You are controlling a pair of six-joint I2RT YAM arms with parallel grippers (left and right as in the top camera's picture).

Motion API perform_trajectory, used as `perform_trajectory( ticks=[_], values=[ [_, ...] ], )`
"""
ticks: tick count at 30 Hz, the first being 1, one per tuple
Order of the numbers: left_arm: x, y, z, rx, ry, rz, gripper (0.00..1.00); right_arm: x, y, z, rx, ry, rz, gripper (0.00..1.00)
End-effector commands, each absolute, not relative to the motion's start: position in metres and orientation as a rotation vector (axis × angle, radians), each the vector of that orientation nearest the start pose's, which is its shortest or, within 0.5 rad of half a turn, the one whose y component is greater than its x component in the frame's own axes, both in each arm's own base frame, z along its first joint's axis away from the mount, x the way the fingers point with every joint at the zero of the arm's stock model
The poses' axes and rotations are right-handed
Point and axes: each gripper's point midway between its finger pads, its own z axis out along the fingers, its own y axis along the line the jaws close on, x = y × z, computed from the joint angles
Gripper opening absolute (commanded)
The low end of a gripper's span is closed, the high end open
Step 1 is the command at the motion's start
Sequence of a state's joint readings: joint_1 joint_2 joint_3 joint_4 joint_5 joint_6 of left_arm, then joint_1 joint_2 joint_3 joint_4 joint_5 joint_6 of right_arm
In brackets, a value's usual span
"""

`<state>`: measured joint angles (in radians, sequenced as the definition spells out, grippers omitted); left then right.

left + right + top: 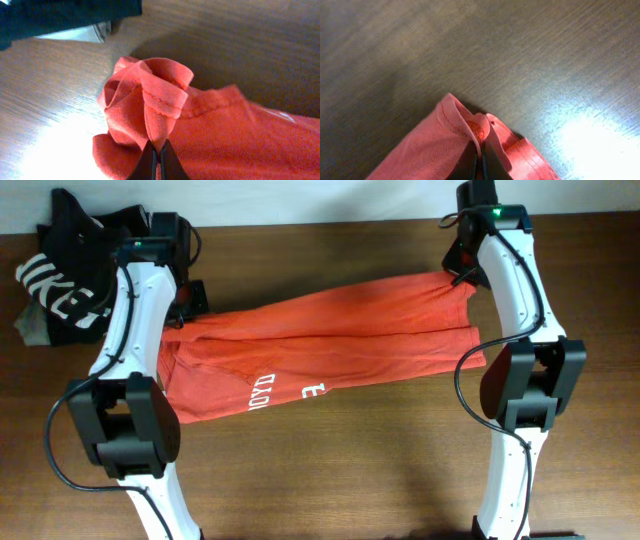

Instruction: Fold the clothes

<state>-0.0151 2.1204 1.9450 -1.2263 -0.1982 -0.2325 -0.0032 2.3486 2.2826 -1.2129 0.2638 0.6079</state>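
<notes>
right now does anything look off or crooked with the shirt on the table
Yes: the red-orange shirt runs slanted across the table, pinched at each end by the left gripper and right gripper. At the left pinch the fabric is bunched into a crumpled wad rather than lying flat.

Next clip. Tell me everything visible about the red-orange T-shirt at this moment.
The red-orange T-shirt looks like thin knit fabric with stitched hems. It lies on the wooden table, doubled lengthwise into a long, slightly wrinkled band stretched between the two arms. White lettering shows near its front edge, only partly visible. The left gripper is shut on a bunched, ruffled hem at one end. The right gripper is shut on a hemmed corner at the other.
</notes>
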Motion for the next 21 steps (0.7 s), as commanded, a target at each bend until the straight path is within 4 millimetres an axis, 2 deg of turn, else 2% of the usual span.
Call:
perform_trajectory(
  ticks=[1,3,7,11,15,21],
  values=[
    [0.436,0.027,0.107,-0.373,2.961,0.241,0.01,0.517,-0.059,0.135,0.871,2.631,-0.202,0.04],
    [0.428,0.022,0.097,-0.371,3.001,0.204,0.0,0.515,-0.051,0.133,0.786,2.69,-0.149,0.04],
    [0.405,0.022,0.07,-0.373,3.088,0.224,0.0,0.501,-0.051,0.129,0.794,2.747,-0.171,0.04],
    [0.388,0.023,0.054,-0.42,3.14,0.242,0.0,0.488,-0.05,0.125,0.752,2.818,-0.188,0.04],
    [0.383,0.023,0.05,-0.42,3.157,0.247,0.01,0.48,-0.049,0.122,0.739,2.859,-0.199,0.04],
    [0.392,0.025,0.049,-0.429,3.12,0.236,0.0,0.453,-0.06,0.12,0.785,2.951,-0.246,0.04]
  ],
)
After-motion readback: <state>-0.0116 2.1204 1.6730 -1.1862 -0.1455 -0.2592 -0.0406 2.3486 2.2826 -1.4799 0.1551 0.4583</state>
